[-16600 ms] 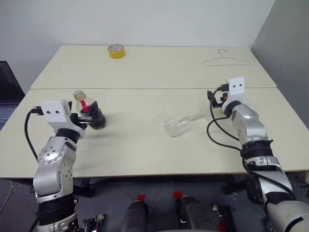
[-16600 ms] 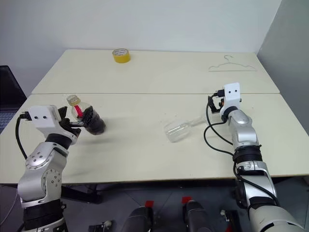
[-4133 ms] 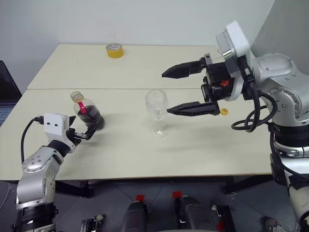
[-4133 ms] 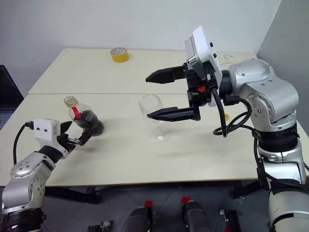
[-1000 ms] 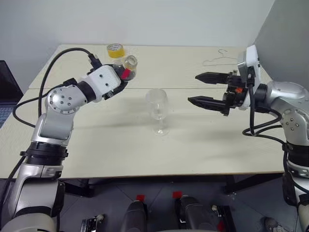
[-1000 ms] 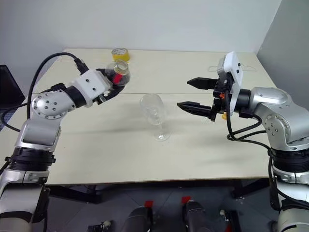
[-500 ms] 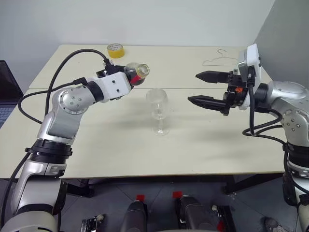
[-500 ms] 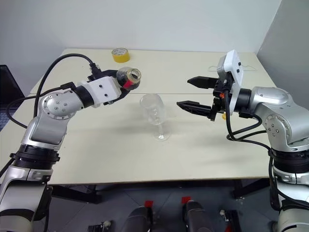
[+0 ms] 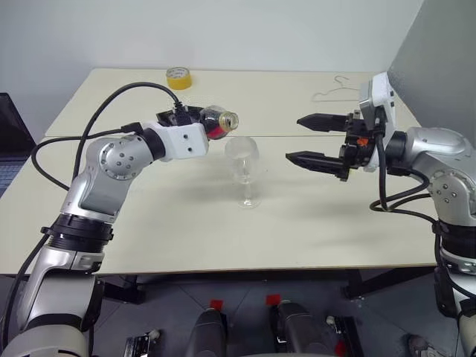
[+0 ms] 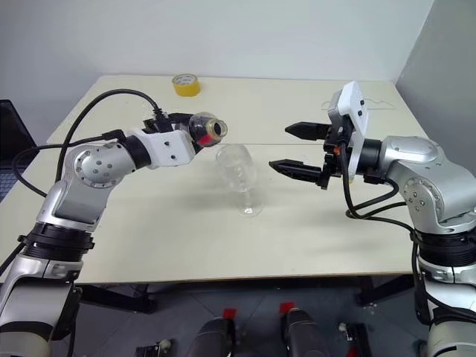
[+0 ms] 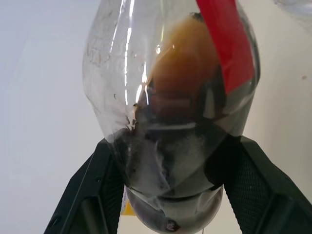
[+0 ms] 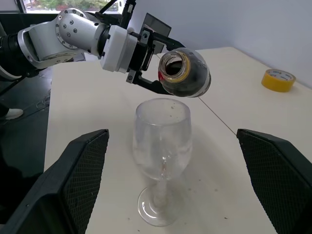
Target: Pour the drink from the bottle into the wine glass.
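Left tool (image 11: 170, 161) clamps bottle (image 11: 170, 97) holding drink (image 11: 180, 112).

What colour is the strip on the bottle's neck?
Red, on the bottle; clearest in the left wrist view.

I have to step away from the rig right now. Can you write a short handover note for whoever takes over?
Left gripper: shut on the bottle, held tipped on its side, uncapped mouth beside the wine glass rim.
Right gripper: open, empty, hanging beside the glass.
Wine glass: upright on the table, no drink in it.
Drink: all inside the bottle.
Done: bottle lifted and brought to the glass.
Left: tip further over the bowl, pour, set the bottle down.
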Robot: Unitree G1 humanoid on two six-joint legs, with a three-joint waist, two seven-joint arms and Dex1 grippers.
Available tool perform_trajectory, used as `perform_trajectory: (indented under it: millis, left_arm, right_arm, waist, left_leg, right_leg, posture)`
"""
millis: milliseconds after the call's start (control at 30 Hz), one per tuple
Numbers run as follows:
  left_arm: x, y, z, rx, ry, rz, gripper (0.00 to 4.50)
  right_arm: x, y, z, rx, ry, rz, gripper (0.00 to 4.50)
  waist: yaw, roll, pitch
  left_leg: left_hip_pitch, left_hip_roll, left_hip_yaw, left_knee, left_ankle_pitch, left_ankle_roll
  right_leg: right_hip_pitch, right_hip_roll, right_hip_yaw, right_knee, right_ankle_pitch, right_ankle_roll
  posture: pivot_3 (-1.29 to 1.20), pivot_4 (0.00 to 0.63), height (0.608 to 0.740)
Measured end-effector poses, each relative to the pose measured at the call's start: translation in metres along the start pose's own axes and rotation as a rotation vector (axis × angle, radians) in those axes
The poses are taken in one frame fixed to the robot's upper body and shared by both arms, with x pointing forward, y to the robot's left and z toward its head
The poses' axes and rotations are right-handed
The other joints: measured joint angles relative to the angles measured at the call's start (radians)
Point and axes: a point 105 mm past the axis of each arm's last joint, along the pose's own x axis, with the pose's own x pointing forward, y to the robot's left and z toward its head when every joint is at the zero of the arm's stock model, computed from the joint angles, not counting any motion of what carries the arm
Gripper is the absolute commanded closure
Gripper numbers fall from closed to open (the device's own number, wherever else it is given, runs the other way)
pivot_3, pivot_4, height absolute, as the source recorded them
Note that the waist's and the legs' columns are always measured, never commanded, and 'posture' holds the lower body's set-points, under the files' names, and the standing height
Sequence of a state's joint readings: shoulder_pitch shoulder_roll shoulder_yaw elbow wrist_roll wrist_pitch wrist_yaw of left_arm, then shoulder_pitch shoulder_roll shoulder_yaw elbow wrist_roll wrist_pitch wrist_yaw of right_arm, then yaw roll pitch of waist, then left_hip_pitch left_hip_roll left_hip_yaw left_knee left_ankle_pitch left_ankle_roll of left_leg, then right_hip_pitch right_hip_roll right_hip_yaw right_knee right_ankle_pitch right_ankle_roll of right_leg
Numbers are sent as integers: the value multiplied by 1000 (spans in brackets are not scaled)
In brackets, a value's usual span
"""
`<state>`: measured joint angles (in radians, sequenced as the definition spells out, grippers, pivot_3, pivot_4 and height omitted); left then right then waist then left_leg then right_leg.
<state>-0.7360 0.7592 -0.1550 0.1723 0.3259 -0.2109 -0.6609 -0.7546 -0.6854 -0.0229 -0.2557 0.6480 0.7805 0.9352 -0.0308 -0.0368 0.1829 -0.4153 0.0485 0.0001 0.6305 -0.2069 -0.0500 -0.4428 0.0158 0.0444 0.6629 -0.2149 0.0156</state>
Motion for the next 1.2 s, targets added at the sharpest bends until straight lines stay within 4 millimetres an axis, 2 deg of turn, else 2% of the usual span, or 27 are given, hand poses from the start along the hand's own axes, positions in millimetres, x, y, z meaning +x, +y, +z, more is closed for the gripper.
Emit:
perform_trajectory:
  millis: [1200]
  left_arm:
    - [-2,4,-8,246,28,70,1681]
  right_arm:
    - [3,4,-3,-3,13,16,0]
  waist:
    - [0,0,0]
  left_leg:
    - [0,0,0,1,0,0]
  right_leg:
    - [0,0,0,1,0,0]
  posture:
    - [0,150,740]
